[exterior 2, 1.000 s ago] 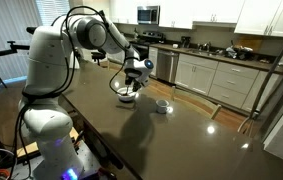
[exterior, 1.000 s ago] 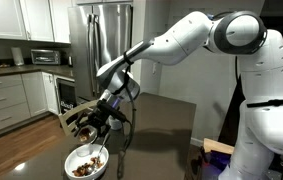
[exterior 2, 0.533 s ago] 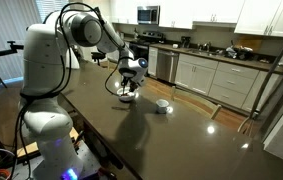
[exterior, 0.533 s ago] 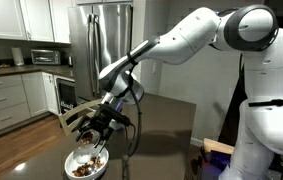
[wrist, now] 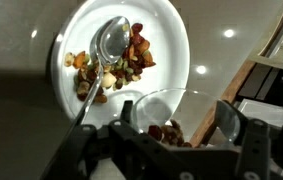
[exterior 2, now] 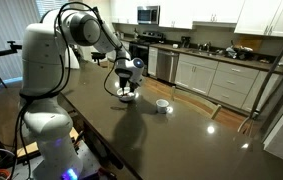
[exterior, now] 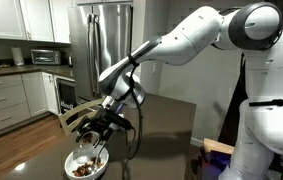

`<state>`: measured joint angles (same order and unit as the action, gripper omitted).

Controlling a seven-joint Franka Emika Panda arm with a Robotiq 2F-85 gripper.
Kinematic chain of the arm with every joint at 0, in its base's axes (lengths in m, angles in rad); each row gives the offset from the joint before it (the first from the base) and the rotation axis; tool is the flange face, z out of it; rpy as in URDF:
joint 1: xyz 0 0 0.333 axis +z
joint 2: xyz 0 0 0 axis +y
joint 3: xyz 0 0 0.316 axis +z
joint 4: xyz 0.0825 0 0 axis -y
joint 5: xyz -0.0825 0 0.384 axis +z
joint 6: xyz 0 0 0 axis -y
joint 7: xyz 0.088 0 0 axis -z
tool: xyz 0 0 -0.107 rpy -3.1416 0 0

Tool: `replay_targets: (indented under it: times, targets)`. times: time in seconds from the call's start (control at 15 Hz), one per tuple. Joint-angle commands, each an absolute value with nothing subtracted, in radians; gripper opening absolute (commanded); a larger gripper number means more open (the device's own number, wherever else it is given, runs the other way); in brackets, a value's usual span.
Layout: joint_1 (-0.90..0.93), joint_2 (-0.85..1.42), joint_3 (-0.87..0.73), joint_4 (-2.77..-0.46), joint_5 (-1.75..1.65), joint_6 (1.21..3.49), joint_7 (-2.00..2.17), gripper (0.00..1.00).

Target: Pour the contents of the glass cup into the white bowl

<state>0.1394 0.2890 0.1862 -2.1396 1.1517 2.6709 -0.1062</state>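
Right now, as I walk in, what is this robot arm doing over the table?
The gripper is closed on the glass cup and holds it just above the white bowl. The bowl has brown food pieces and a spoon in it. A few brown pieces are visible in the glass, so the pour does not look finished. A small white cup stands apart on the dark table.
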Motion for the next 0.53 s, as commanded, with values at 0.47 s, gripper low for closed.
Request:
replay_targets:
  times: [0.47]
  targets:
    - [0.157, 0.294, 0.191, -2.141, 1.186, 2.724, -0.152, 0.59]
